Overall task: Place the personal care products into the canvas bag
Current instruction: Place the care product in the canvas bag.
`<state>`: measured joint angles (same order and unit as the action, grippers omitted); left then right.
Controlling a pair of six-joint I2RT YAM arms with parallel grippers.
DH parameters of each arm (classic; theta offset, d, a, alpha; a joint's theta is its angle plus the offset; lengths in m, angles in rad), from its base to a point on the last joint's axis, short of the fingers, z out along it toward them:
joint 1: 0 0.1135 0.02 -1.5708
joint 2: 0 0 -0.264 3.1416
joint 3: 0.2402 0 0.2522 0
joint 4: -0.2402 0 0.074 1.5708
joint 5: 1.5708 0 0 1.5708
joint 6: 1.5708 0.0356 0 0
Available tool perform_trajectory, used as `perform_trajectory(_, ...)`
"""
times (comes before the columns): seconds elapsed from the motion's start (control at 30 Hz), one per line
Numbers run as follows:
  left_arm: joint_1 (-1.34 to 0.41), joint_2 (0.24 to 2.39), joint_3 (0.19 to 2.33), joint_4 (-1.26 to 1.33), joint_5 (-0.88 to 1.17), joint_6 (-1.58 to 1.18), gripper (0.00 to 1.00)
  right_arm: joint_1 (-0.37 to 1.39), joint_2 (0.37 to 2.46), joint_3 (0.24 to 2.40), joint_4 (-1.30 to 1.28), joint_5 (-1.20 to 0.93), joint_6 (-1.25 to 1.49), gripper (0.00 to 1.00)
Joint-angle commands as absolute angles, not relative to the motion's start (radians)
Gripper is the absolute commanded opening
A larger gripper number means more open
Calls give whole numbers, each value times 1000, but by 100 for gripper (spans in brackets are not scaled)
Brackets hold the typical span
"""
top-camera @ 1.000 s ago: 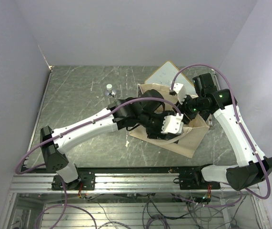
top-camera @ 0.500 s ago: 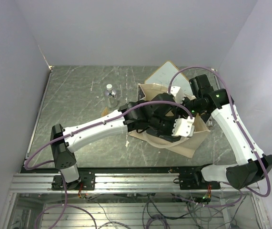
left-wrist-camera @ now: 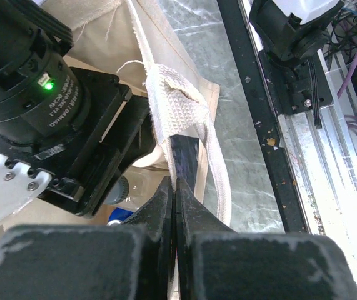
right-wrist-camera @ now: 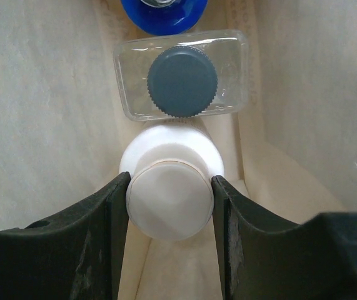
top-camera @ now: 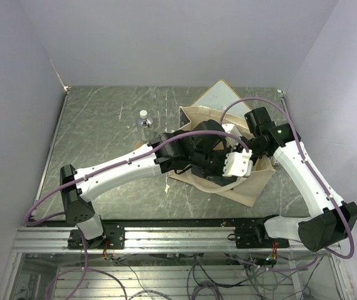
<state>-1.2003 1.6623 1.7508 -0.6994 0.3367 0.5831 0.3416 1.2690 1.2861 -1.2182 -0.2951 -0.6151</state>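
My right fingers [right-wrist-camera: 117, 206] are part-open inside the bag [top-camera: 246, 189], clamped on either side of the cream cylinder [right-wrist-camera: 172, 169], which stands upright just beside a clear bottle [right-wrist-camera: 181, 81] with a dark cap; a blue cap [right-wrist-camera: 164, 9] shows beyond that. My left fingers [left-wrist-camera: 175, 182] are pressed fully together at the bag's near right edge, the woven handle [left-wrist-camera: 187, 119] looped against their tips. One small bottle [top-camera: 144, 117] stands on the worktop [top-camera: 97, 131], left of the bag.
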Motion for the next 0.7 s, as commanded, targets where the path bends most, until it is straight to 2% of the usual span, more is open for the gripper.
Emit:
perform_trajectory(0.0, -1207, 1608, 1753, -618, 351, 563, 7, 344, 1229, 1254, -1166, -305, -627, 0)
perform_trajectory(0.23, -1206, 1594, 1696, -598, 336, 576, 7, 344, 1199, 1154, -1086, -324, -627, 0)
perform_trajectory(0.67, -1203, 1589, 1693, -659, 474, 600, 7, 334, 1145, 1024, -976, -346, -644, 0)
